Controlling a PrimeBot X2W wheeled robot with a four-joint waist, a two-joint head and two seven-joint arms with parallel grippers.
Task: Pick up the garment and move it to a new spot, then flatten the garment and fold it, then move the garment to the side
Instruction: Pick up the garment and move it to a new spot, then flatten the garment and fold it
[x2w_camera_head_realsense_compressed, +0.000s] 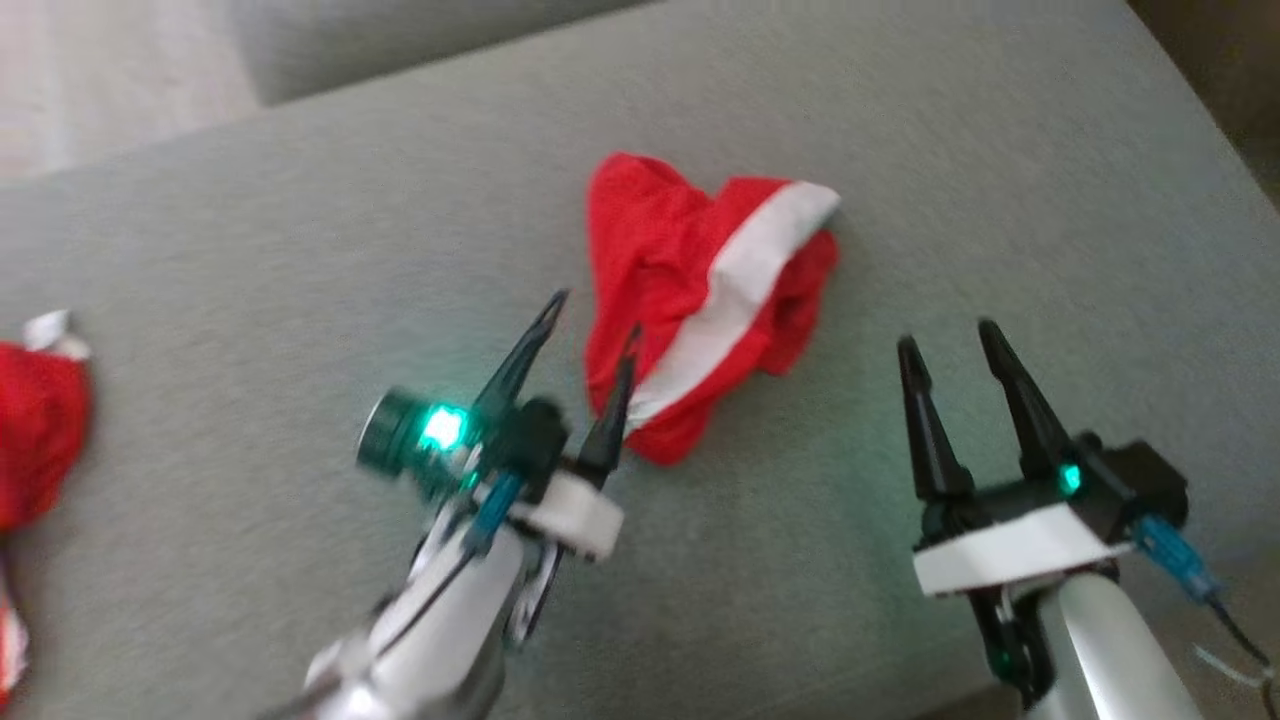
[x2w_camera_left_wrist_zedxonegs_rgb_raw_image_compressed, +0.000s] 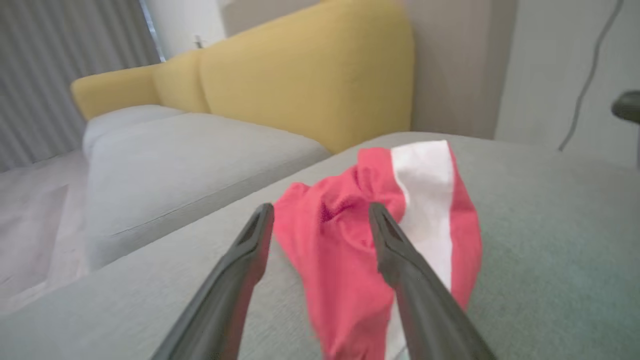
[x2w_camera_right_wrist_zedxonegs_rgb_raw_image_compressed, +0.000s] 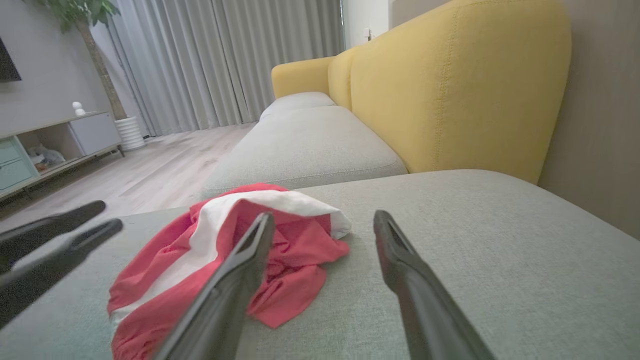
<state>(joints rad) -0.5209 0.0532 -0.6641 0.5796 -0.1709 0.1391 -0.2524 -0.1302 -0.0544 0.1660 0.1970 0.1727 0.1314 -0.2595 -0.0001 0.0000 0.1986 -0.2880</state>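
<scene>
Garment (x2w_camera_head_realsense_compressed: 700, 290) front and centre, and the left gripper (x2w_camera_head_realsense_compressed: 595, 315) is right on it. Its two dark fingers are spread wide with nothing pinched between them. In the head view one tip sits over the cloth's lower left edge, the other over bare cushion. The left wrist view shows the red fabric lying between and beyond those parted fingers. A green light (x2w_camera_head_realsense_compressed: 440, 428) glows on that wrist.

Over at the lower right of the head view, the right gripper (x2w_camera_head_realsense_compressed: 948, 335) has its fingers apart too, and it is empty. It hangs over bare fabric just beside the heap and clear of it.

The piece itself is a crumpled red mound with a broad white band running diagonally across it. It lies on the grey cushion (x2w_camera_head_realsense_compressed: 300, 250), a little above the middle of the head view.

Well apart at the far left edge is a second red cloth (x2w_camera_head_realsense_compressed: 40, 420). Further out in the right wrist view there's a yellow backrest (x2w_camera_right_wrist_zedxonegs_rgb_raw_image_compressed: 450, 90) at the upper right, pale curtains (x2w_camera_right_wrist_zedxonegs_rgb_raw_image_compressed: 225, 60) at the upper left and a wooden floor (x2w_camera_right_wrist_zedxonegs_rgb_raw_image_compressed: 165, 165) below them.
</scene>
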